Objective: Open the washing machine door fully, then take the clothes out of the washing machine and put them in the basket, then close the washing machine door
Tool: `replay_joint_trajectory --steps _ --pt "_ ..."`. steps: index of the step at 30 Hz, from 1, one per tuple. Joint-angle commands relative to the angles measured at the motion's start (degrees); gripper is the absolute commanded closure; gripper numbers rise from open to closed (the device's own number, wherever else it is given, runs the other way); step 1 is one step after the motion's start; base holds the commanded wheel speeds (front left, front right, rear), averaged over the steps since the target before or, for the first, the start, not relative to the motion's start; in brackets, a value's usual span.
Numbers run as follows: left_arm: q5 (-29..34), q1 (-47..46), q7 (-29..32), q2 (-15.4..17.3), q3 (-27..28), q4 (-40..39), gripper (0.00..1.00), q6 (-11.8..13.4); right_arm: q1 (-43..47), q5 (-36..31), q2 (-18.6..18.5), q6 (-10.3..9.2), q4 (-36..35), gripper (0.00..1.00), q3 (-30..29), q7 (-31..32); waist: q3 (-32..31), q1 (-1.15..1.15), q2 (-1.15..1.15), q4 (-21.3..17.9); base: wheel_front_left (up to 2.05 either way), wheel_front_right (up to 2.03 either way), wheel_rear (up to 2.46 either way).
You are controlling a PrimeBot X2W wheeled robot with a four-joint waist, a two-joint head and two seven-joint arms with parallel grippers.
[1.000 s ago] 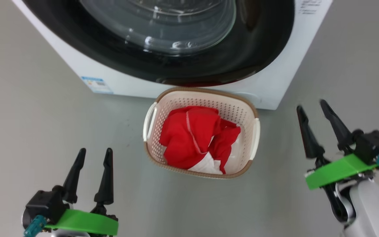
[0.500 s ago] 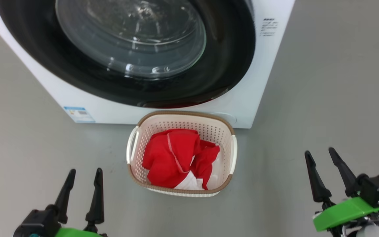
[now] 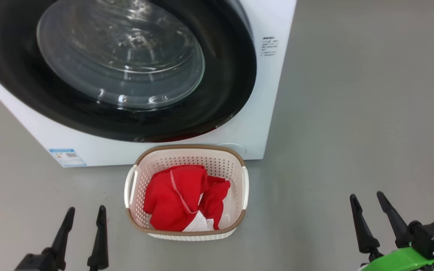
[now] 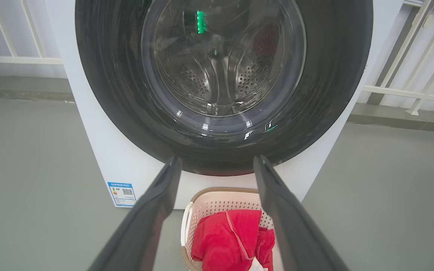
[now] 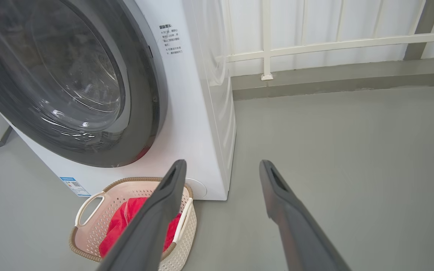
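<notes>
The white washing machine (image 3: 266, 98) stands at the upper left of the head view. The washing machine door (image 3: 228, 86), with its black rim and glass bowl, lies flat against the machine's front. Just in front of it the basket (image 3: 187, 148) sits on the floor, and the red and white clothes (image 3: 171, 195) are bunched inside it. My left gripper (image 3: 86, 209) is open and empty, low to the left of the basket. At the lower right my right gripper (image 3: 365, 195) is also open and empty. The left wrist view looks between open fingers (image 4: 164, 195) at the door (image 4: 333, 94) and the basket (image 4: 217, 194).
Grey floor (image 3: 352, 113) stretches wide to the right of the machine. A blue label (image 3: 67, 157) marks the machine's lower left front. White railings (image 5: 315, 45) and a low kerb run behind and beside the machine.
The head camera has moved, so the machine and basket now sit lower and further left in the picture. Both grippers show lower in the view, still open.
</notes>
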Motion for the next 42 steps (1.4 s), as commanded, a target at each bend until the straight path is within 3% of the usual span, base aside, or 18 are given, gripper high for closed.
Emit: replay_joint_trajectory --steps 1,27,28,34,42 --pt "0.21 0.87 -0.51 1.22 2.19 -1.73 0.0 -0.31 0.54 -0.38 -0.37 -0.06 -1.49 0.0 0.89 -0.36 -1.28 0.0 0.0 -1.35 0.0 0.0 0.0" --pt "-1.84 1.75 -0.51 2.03 1.92 -2.44 0.0 -0.32 3.42 -0.8 0.28 -0.06 -2.46 0.0 -1.11 -0.36 -1.36 0.0 0.0 -3.1 0.0 0.0 0.0" --pt "-1.57 3.05 0.01 0.85 0.28 -1.25 1.0 -0.01 3.85 0.01 1.02 0.0 -0.92 1.0 -2.04 0.0 -1.36 0.0 0.0 -3.12 0.0 0.0 0.0" --pt "-1.76 3.08 0.41 -0.77 0.06 3.17 1.0 0.07 3.82 0.32 2.48 0.0 3.45 1.0 -1.37 0.06 -1.34 0.0 0.0 -3.13 0.0 0.0 0.0" --pt "-6.79 2.66 1.75 -0.69 0.17 3.03 1.0 0.04 3.22 5.14 2.32 0.0 3.07 1.0 -1.39 1.24 -1.81 0.11 0.0 -3.23 0.0 0.0 0.0"
